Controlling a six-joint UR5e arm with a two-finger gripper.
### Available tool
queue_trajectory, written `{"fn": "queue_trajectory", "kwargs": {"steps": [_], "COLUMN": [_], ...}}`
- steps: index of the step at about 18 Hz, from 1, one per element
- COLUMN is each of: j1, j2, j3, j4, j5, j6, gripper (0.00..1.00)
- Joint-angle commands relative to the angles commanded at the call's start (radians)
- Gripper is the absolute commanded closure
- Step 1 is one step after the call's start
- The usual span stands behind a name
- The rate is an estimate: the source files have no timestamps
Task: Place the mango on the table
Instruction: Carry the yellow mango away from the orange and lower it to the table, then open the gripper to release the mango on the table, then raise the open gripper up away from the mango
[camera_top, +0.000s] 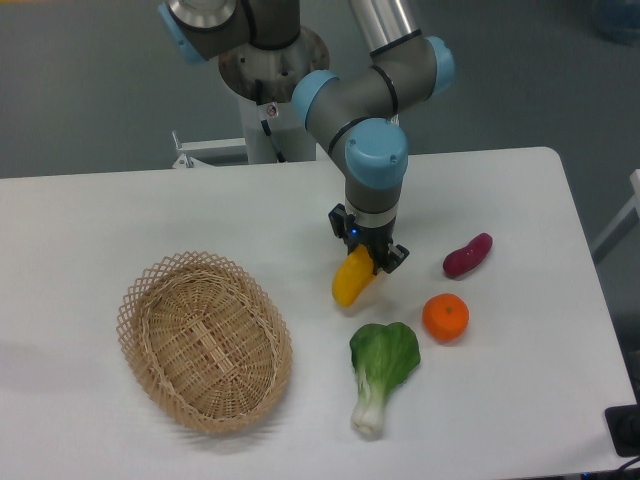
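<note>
The mango (350, 281) is a long yellow fruit shading orange at its upper end. It hangs tilted, lower end toward the left, with my gripper (366, 252) shut on its upper end. It sits over the middle of the white table (150, 210), just above the leafy green. Whether its lower tip touches the tabletop I cannot tell. The fingertips are partly hidden by the fruit.
An oval wicker basket (205, 340) stands at the front left. A bok choy (380, 370) lies just below the mango. A round orange (445, 317) and a purple sweet potato (467, 255) lie to the right. The arm's base (272, 80) rises behind the far edge.
</note>
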Motion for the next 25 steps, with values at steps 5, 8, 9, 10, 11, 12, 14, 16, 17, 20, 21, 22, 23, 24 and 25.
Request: {"fn": "queue_trajectory", "kwargs": {"steps": [5, 8, 9, 10, 11, 12, 14, 16, 17, 20, 21, 22, 23, 24, 25], "j1": [0.0, 0.0, 0.002, 0.003, 0.008, 0.011, 0.015, 0.02, 0.021, 0.043, 0.054, 0.067, 0.08, 0.086, 0.097], "j2": [0.0, 0.0, 0.003, 0.005, 0.006, 0.011, 0.021, 0.021, 0.021, 0.023, 0.023, 0.025, 0.026, 0.026, 0.026], "j3": [0.003, 0.021, 0.035, 0.052, 0.063, 0.072, 0.08, 0.112, 0.13, 0.192, 0.208, 0.225, 0.245, 0.27, 0.29], "j4": [0.002, 0.003, 0.002, -0.003, -0.002, -0.002, -0.005, 0.008, 0.008, 0.008, 0.008, 0.006, 0.002, -0.006, -0.014], "j5": [-0.002, -0.002, -0.002, -0.005, -0.005, 0.0, -0.005, -0.006, -0.008, -0.012, -0.012, -0.014, -0.014, -0.011, -0.014], "j6": [0.0, 0.0, 0.0, 0.0, 0.002, 0.0, -0.02, -0.077, -0.084, -0.089, -0.09, -0.089, -0.089, -0.087, -0.083], "gripper": [0.12, 0.0, 0.0, 0.0, 0.0, 0.0, 0.0, 0.0, 0.0, 0.0, 0.0, 0.0, 0.0, 0.0, 0.0]}}
